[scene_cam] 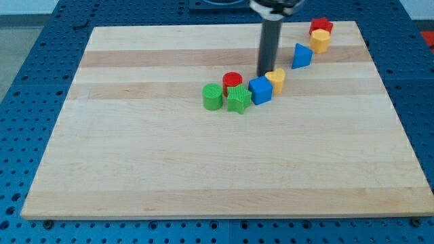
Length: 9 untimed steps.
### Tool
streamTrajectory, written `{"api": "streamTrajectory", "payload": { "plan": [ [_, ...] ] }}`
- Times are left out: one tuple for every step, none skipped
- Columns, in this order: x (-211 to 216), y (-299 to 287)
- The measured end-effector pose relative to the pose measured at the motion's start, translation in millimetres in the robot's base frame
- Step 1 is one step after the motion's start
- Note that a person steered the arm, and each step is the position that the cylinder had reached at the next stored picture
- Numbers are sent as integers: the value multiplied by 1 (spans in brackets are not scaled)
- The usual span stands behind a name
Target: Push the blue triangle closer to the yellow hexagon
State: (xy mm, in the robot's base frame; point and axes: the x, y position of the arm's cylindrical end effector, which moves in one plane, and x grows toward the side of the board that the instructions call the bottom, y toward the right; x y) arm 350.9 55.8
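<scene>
One rod, no claw; my tip (263, 74) just far of blue cube (260, 90). Blue triangle (302, 56) sits right, near yellow hexagon (320, 41).

You had eight blocks on the wooden board (135, 169), two of each colour. The reds were a cylinder (232, 80) and a block of unclear shape (321, 26); the greens, a cylinder (212, 97) and a star (237, 99). The blues were a cube (260, 90) and a triangle (302, 56), and the yellows were a heart and a hexagon.
</scene>
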Motion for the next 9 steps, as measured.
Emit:
{"api": "streamTrajectory", "payload": {
  "plan": [
    [-1, -46],
    [-12, -47],
    [-11, -25],
    [-11, -6],
    [-21, 3],
    [-31, 13],
    [-35, 32],
    [-35, 66],
    [-38, 95]
  ]
}}
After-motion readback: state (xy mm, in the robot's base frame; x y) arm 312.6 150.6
